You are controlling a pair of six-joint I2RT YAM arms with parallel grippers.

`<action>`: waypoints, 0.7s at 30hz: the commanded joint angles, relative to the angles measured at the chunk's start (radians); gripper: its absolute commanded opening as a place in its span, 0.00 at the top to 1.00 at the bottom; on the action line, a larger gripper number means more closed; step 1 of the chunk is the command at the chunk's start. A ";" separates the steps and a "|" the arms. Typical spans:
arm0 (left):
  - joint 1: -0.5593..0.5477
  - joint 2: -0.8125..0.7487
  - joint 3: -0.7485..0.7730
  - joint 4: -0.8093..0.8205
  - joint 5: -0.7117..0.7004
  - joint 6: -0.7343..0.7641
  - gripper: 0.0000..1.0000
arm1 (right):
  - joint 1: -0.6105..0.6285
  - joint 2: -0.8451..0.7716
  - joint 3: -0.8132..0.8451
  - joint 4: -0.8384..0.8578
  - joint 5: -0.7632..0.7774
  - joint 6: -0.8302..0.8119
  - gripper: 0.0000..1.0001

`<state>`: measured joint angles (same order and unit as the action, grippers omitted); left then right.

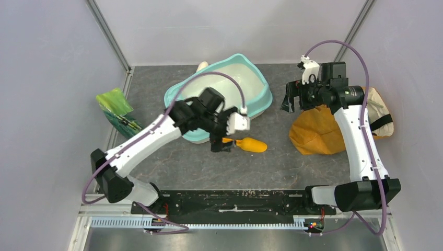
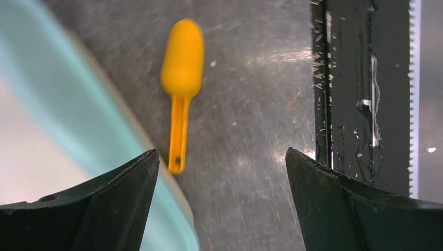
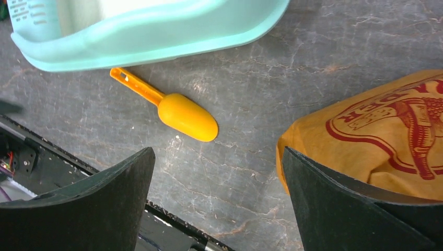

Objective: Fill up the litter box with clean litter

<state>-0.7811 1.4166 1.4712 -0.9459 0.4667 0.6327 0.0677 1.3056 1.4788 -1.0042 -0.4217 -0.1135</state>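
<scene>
Just off the litter box (image 2: 68, 104) rim, the left hand (image 2: 222, 154) hangs wide open, empty, above the scoop (image 2: 181, 73).

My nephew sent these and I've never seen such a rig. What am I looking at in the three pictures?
Two robot arms bolted to a table. The wide picture looks down from above. The other two come from cameras on each wrist, so the dark wedges are that arm's own fingers. The left gripper hovers by an orange scoop beside the teal litter box. The right gripper hangs near an orange bag. A green pouch lies far left. Both grippers are open, holding nothing.
</scene>
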 commanded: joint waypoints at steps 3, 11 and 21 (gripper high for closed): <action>-0.163 0.181 -0.064 0.123 -0.033 0.271 0.03 | -0.048 0.042 0.078 0.012 -0.019 0.038 0.01; -0.178 0.361 -0.097 0.313 -0.248 0.333 0.03 | -0.062 0.041 0.076 0.001 -0.081 0.034 0.01; -0.177 0.484 -0.113 0.358 -0.279 0.361 0.03 | -0.062 0.043 0.078 -0.012 -0.103 0.013 0.01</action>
<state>-0.9588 1.8656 1.3666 -0.6392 0.1993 0.9413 0.0082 1.3579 1.5146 -1.0111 -0.5030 -0.0875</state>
